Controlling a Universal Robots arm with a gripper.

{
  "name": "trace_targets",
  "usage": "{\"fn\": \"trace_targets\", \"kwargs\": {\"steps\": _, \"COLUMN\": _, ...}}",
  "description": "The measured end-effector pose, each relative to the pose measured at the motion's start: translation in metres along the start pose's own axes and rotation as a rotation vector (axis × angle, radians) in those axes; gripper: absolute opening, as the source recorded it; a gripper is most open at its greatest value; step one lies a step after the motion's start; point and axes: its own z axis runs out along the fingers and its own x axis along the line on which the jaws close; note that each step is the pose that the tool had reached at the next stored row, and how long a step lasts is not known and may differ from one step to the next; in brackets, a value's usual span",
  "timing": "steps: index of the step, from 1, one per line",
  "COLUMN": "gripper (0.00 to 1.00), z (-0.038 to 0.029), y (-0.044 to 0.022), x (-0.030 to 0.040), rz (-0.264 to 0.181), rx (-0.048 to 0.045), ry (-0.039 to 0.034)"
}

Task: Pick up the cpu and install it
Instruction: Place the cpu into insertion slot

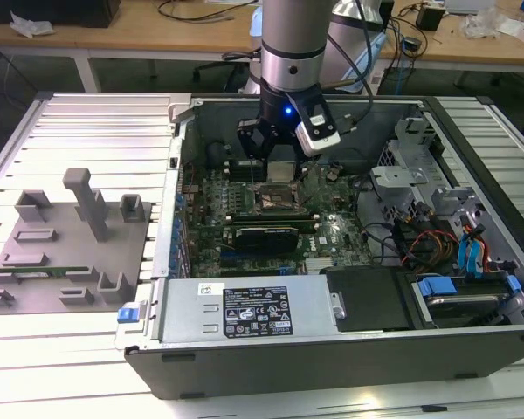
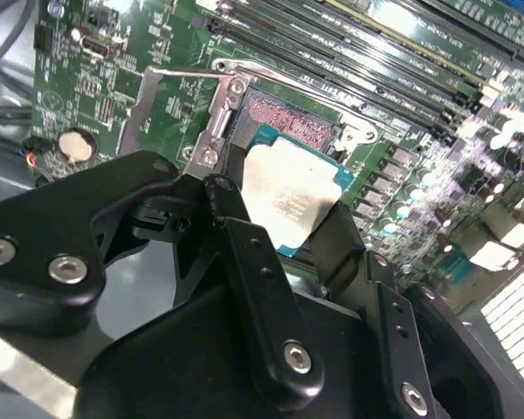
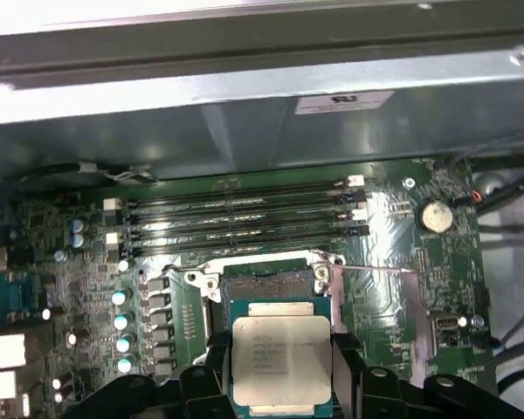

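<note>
The cpu (image 3: 281, 353), a small square chip with a pale silver top on a green edge, is held level between my black fingers (image 3: 346, 365). My gripper (image 1: 275, 166) hangs inside the open computer case, shut on the cpu (image 2: 290, 196). Just beyond the chip lies the open socket (image 2: 288, 120) with its metal frame and fine contacts showing. In the first wrist view the socket (image 3: 266, 281) sits right past the chip's far edge. The socket (image 1: 275, 201) is directly under the gripper in the exterior view.
A grey tray (image 1: 70, 253) with upright holders lies at the exterior view's left, with a green memory stick (image 1: 31, 273) on it. Memory slots (image 3: 236, 223) run beside the socket. The power supply (image 1: 244, 310) and drive cage (image 1: 419, 175) crowd the case.
</note>
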Motion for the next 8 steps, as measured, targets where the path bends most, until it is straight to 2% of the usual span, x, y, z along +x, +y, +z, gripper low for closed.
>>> {"fn": "trace_targets", "kwargs": {"steps": 1, "gripper": 0.55, "z": 0.0001, "y": 0.0000, "x": 0.0000, "rz": 0.032, "rx": 0.0009, "ry": -0.0016}}
{"fn": "trace_targets", "kwargs": {"steps": 8, "gripper": 0.55, "z": 0.0004, "y": 0.0000, "x": 0.0000, "rz": 0.161, "rx": 0.0046, "ry": -0.0083}}
